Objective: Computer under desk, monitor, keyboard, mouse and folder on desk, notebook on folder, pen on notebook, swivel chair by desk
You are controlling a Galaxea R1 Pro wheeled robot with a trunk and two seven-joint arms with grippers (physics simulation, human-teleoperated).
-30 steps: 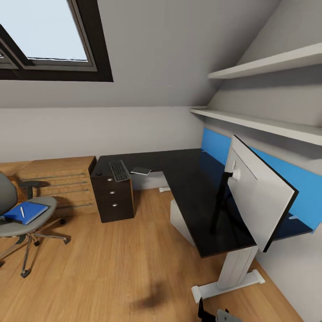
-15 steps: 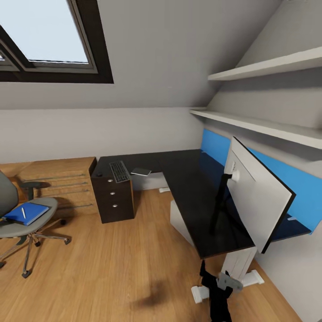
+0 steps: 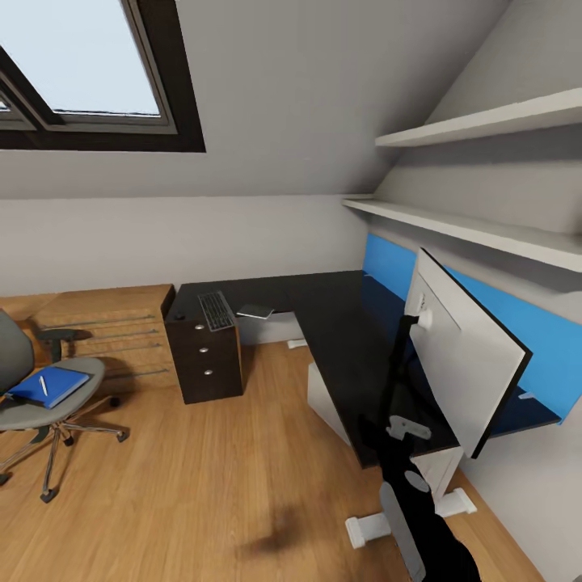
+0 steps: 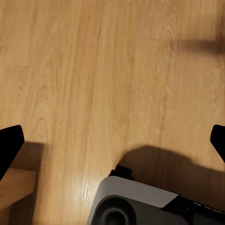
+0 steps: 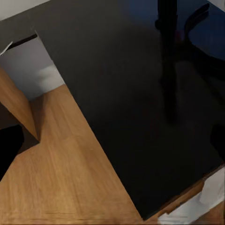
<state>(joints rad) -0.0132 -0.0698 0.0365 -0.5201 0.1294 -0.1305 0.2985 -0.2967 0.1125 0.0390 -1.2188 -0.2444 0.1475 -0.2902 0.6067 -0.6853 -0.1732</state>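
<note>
Rising before the surface [image 3: 339,323] near the monitor [image 3: 465,356], right gripper [image 3: 386,416], jaw state unclear, keyboard [image 3: 216,309] on the drawer unit [image 3: 204,356] beyond, folder [image 3: 48,385] with pen [image 3: 43,385] on the swivel chair [image 3: 36,404].

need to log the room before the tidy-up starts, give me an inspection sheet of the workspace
surface: black desk, L-shaped, on white legs, blue panel along its back edge
job's things: monitor stands on the desk, white back toward the camera; keyboard lies at the desk's far end above the drawer unit; blue folder lies on the swivel chair seat with the pen on it
clutter: flat grey item beside the keyboard, too small to tell
grippers: right gripper raised at the desk's near corner, jaws unclear; left wrist view looks down at wood floor
cables: nothing seen
surroundings: skylight, two wall shelves, low wooden chest of drawers
</note>
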